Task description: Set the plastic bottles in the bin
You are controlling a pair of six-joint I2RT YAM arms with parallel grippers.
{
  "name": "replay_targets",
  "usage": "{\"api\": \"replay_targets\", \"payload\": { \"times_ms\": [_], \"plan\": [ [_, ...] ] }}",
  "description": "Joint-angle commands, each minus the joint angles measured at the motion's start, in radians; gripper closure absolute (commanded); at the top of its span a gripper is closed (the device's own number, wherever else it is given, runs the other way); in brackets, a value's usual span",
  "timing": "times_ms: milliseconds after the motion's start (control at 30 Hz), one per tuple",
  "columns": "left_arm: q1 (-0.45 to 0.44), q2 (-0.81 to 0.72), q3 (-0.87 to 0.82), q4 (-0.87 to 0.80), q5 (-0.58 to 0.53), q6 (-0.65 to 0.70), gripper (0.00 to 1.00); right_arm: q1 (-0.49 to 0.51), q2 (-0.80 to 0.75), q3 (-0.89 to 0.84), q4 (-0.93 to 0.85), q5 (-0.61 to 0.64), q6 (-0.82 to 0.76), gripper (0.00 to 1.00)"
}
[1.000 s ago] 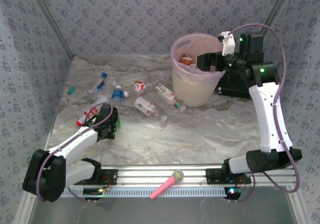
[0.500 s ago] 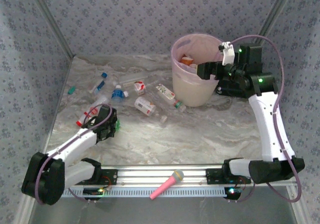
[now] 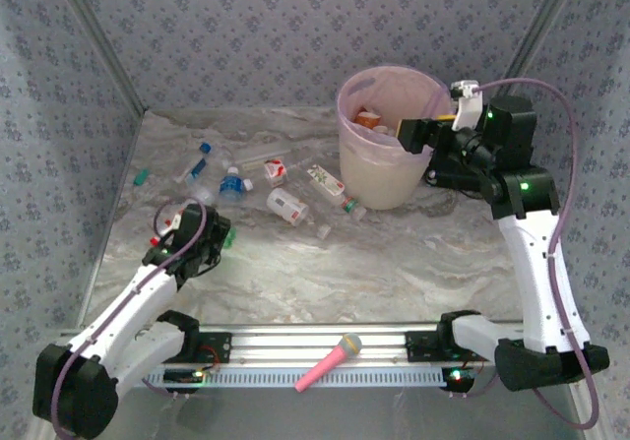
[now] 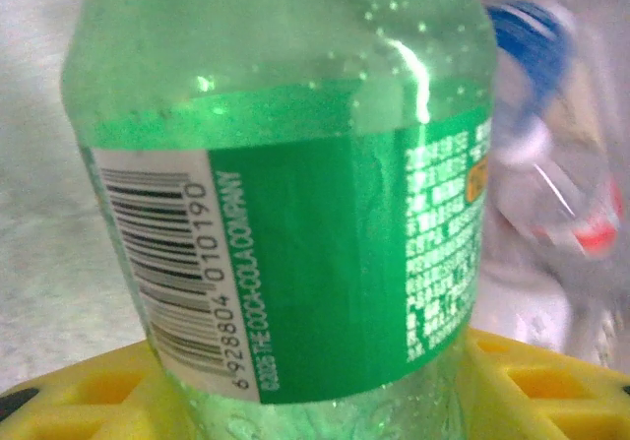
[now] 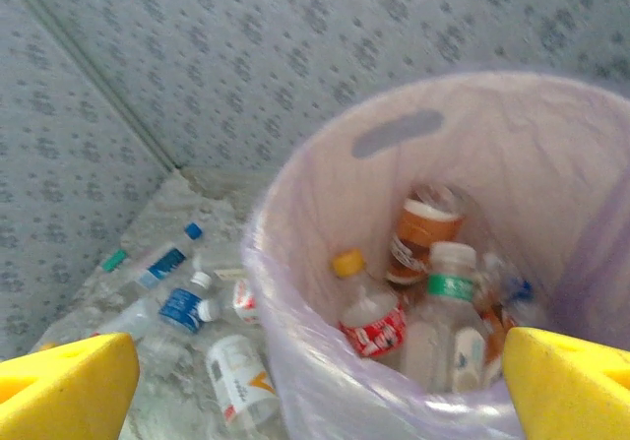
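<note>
Plainly, the green bottle (image 4: 295, 214) is caught between the yellow pads (image 4: 69, 406) of the left tool (image 3: 209, 239), which is closed part-way about its lower body. Contact on both sides is suggested in the left wrist view, though how firm the grip is cannot be told. The bottle's long axis runs up the wrist frame, across the line between the pads, so it is taken square-on.

In the overhead view the pair is found at the lower left of the worktop (image 3: 394, 263). The bin (image 3: 384, 179) lies up and to the right of it, well apart, at the upper right of centre. The carry is therefore judged a diagonal one, passing over the loose bottles (image 3: 287, 206) that lie on their sides between tool and bin.

The right tool (image 3: 413, 133) is by far the nearer to the bin. It is poised at the rim with its jaws spread wide and nothing between them, and in its wrist view several binned bottles (image 5: 374, 322) are seen inside the pink liner (image 5: 295, 263). Room over the bin may be contested unless that arm is drawn aside.

The worktop is flat, pale and marbled, closed in by patterned walls at the back and sides. A pink toy microphone (image 3: 330, 359) lies on the rail at the bottom of the frame.
</note>
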Motion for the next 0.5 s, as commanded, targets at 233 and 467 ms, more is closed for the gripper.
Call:
{"api": "replay_targets", "payload": {
  "times_ms": [233,467],
  "plan": [
    [-0.003,0.046,0.189,0.329,0.287,0.41,0.77,0.304,0.108,0.165,0.002,0.027,0.055,0.07],
    [-0.013,0.204,0.224,0.705,0.647,0.477,0.88,0.457,0.266,0.244,-0.041,0.024,0.044,0.15]
  ]
}}
